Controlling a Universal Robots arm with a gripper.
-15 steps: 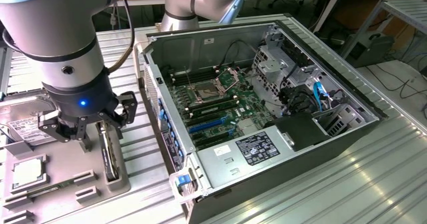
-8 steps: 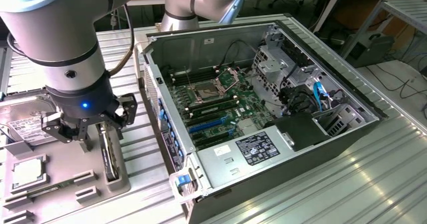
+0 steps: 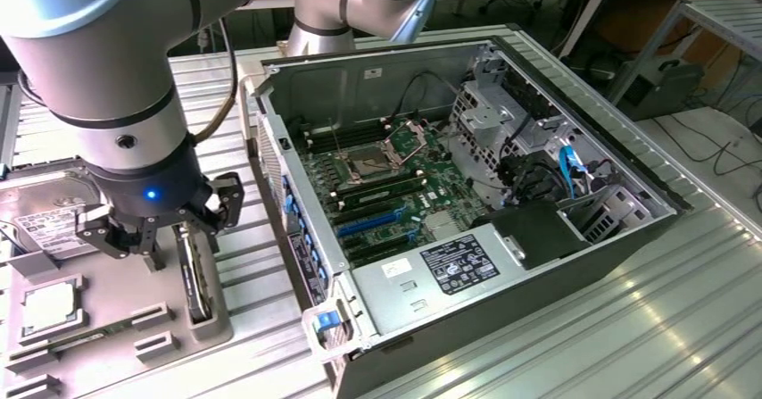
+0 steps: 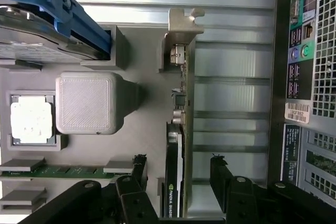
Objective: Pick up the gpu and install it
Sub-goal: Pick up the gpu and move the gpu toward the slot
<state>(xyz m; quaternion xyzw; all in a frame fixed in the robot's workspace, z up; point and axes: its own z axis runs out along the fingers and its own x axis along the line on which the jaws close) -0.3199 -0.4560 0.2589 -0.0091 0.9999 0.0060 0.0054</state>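
Grey tray [image 4: 142, 129], gpu [image 4: 175, 182] standing on edge, end effector [image 4: 177, 158] spread either side of it.

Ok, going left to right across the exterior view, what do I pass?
Small square silver chip → thin dark gpu card standing on edge → green motherboard → bright blue cable.
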